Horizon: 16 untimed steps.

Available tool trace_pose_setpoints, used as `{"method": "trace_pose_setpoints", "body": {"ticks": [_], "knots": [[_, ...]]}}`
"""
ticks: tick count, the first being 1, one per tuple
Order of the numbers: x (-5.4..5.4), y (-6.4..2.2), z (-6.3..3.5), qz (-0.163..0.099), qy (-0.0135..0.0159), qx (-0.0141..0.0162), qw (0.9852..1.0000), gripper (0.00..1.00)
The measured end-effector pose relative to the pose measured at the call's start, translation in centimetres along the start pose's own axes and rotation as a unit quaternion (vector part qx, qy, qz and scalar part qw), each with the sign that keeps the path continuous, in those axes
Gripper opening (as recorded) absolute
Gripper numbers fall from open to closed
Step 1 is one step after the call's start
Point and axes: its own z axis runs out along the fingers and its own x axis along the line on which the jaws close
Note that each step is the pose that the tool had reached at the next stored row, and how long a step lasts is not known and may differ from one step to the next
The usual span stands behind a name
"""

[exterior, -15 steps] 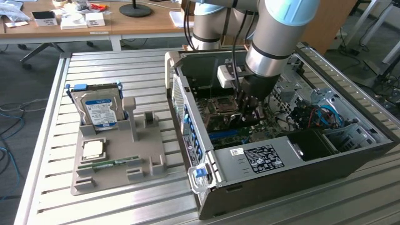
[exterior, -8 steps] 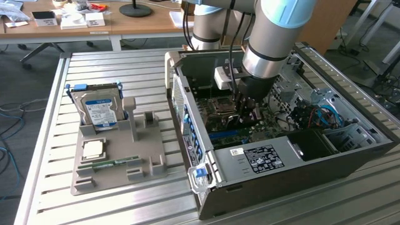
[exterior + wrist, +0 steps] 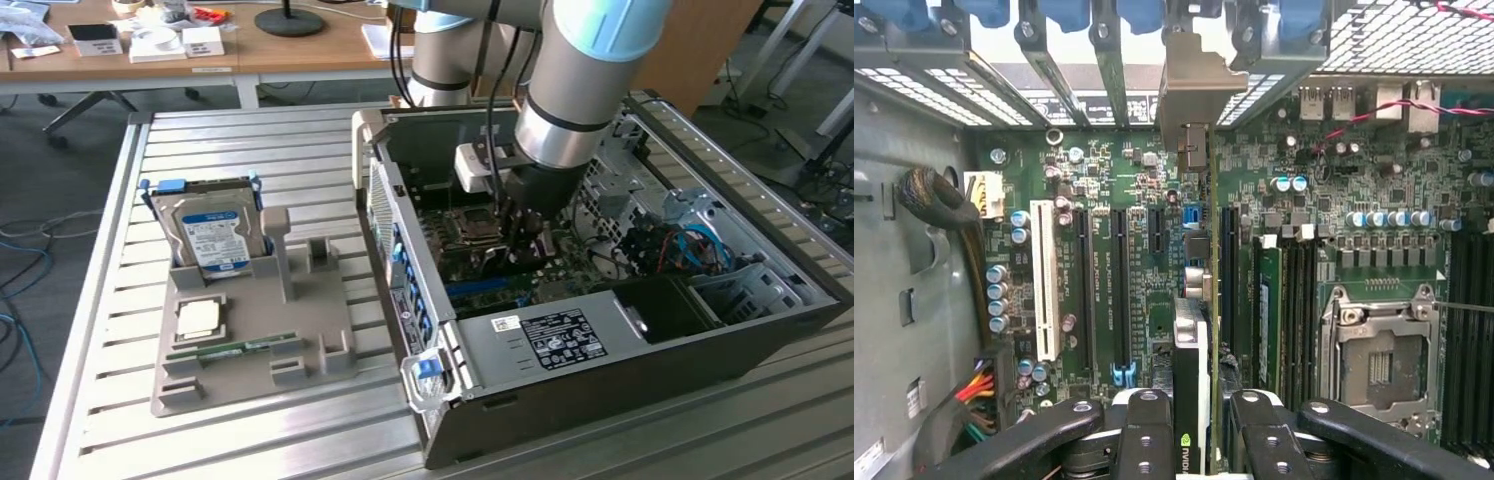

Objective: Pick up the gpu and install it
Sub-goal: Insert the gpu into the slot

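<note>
The gpu (image 3: 1192,372) stands edge-on over the motherboard (image 3: 1154,180), clamped between the fingers (image 3: 1147,440).

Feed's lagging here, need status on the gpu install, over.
Gripper shut on the gpu, inside the computer case. Card edge-on over the motherboard slots, bracket toward the rear openings. Nothing seen blocking the slot.

The exterior view looks down at a slant from well above the tabletop (image 3: 240,430), far enough to take in the whole open computer case (image 3: 667,370) and the arm (image 3: 587,80). The wrist view faces straight down past the fingers (image 3: 1144,440), close over the motherboard (image 3: 1144,240), which both views share.
</note>
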Motion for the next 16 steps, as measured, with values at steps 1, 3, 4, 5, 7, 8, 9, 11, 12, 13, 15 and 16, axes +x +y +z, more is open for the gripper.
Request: {"method": "trace_pose_setpoints", "body": {"ticks": [1,3,4,5,7,8,9,11,12,13,15,16], "knots": [[0.0,0.06,0.01,0.0,0.0,0.0,1.0,0.27],[0.01,0.12,0.03,0.0,0.0001,0.0,1.0,0.27],[0.01,0.17,0.04,0.0,0.0,0.0,1.0,0.27],[0.01,0.22,0.05,0.0,0.0,0.0,1.0,0.27],[0.02,0.32,0.07,0.0,0.0,0.0,1.0,0.27],[0.02,0.38,0.09,0.0,0.0,0.0,1.0,0.27],[0.02,0.44,0.09,0.0,0.0,0.0,1.0,0.27],[-0.03,0.54,0.12,0.0,0.0,0.0,1.0,0.27],[-0.06,0.58,0.14,0.0,0.0,0.0,1.0,0.27],[-0.08,0.59,0.14,0.0,0.0,0.0,1.0,0.27],[-0.08,0.59,0.14,0.0,0.0,0.0,1.0,0.27],[-0.08,0.59,0.14,0.0,0.0001,0.0,1.0,0.27]]}}
